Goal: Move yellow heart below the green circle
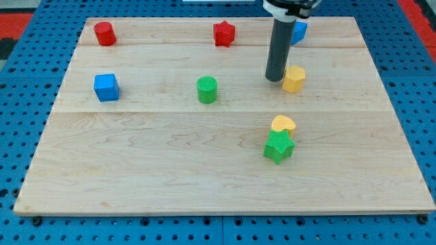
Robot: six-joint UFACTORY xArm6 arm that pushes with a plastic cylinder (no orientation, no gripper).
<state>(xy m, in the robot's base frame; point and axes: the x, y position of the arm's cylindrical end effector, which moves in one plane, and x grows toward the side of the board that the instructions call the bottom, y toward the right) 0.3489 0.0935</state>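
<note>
Resting toward the table's right edge, below mid-height, the yellow heart (283, 124) is seen touching the green star (279, 147) just beneath it. The green circle (207, 90) stands near the table's centre, well apart to the left. My tip (274, 79) is placed above the heart, just left of the yellow hexagon (294, 79); no pincer is fitted, so nothing can be opened, closed or gripped, and only pushing is possible. The heart is judged small, light and rigid, likely to slide easily and to spin if struck off-centre. It cannot be taken hold of; contact is best made on its right side, squarely, so it is driven leftward and clear of the star. The star may be dragged along.
</note>
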